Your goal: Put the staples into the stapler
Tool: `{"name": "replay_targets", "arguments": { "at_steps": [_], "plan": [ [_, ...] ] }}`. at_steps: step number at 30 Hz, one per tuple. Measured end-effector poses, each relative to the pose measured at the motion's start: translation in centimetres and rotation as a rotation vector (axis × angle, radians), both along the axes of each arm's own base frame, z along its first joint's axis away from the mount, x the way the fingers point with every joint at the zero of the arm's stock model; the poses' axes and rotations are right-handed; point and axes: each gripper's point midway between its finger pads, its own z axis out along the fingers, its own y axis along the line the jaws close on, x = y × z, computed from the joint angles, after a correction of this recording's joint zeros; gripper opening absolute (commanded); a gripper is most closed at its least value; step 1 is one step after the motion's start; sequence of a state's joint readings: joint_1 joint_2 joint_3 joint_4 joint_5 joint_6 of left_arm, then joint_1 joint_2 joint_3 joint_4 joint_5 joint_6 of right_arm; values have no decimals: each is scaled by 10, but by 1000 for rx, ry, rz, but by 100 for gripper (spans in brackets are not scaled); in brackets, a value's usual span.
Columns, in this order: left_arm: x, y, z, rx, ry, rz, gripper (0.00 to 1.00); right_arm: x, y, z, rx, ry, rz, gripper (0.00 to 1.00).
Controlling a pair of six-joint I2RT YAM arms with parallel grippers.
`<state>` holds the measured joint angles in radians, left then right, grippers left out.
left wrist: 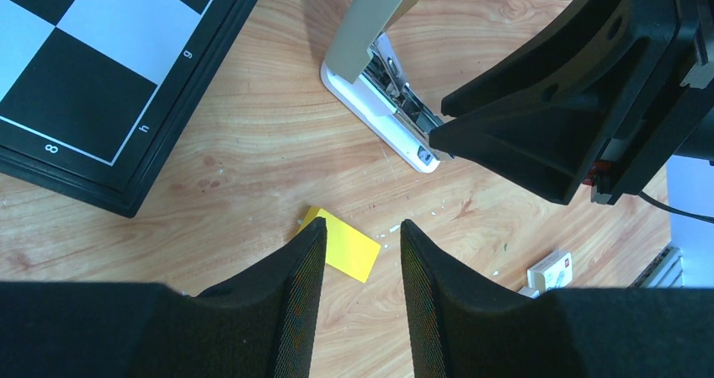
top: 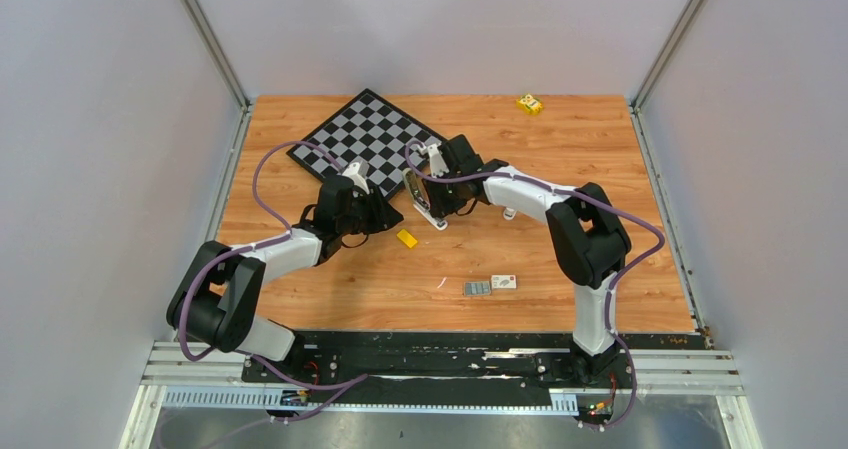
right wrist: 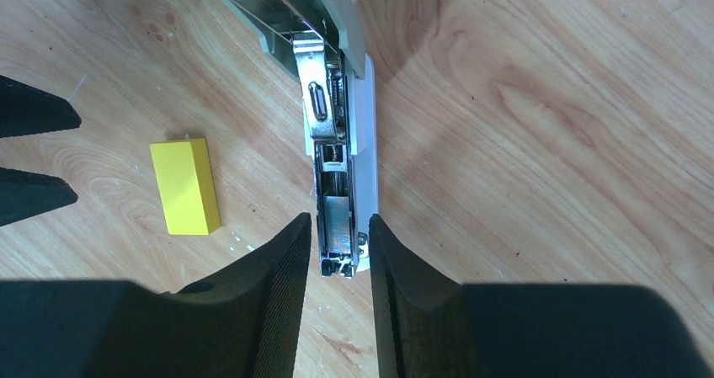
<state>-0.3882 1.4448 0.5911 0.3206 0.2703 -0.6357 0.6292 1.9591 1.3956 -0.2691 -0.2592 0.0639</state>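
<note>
Black chessboard (left wrist: 84, 75) marked 8, h, g at 10 o'clock, left gripper (left wrist: 362, 226) spread, stapler (right wrist: 333, 134) straddled by right gripper (right wrist: 339, 222), grip unclear.

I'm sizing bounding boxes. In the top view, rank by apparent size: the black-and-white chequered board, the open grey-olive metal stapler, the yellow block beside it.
1. black-and-white chequered board
2. grey-olive metal stapler
3. yellow block
</note>
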Motion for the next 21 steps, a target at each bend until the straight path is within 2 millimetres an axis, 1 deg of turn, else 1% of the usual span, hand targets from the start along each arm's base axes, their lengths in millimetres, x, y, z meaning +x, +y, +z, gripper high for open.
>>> {"name": "replay_targets", "arguments": {
  "at_steps": [5,11,16,18,20,21],
  "plan": [
    [0,0,0,0,0,0,41,2,0,2,-2,-7,-5,34],
    [0,0,0,0,0,0,42,9,4,11,12,-31,-8,32],
    [1,0,1,-2,-2,7,42,13,4,13,12,-41,-24,31],
    [6,0,3,-5,-8,20,42,12,4,13,16,-37,-30,30],
    [18,-3,12,-15,-25,36,42,13,4,13,21,-31,-38,30],
    [28,-5,19,-24,-42,42,43,13,4,14,28,-23,-41,30]
  ]
}}
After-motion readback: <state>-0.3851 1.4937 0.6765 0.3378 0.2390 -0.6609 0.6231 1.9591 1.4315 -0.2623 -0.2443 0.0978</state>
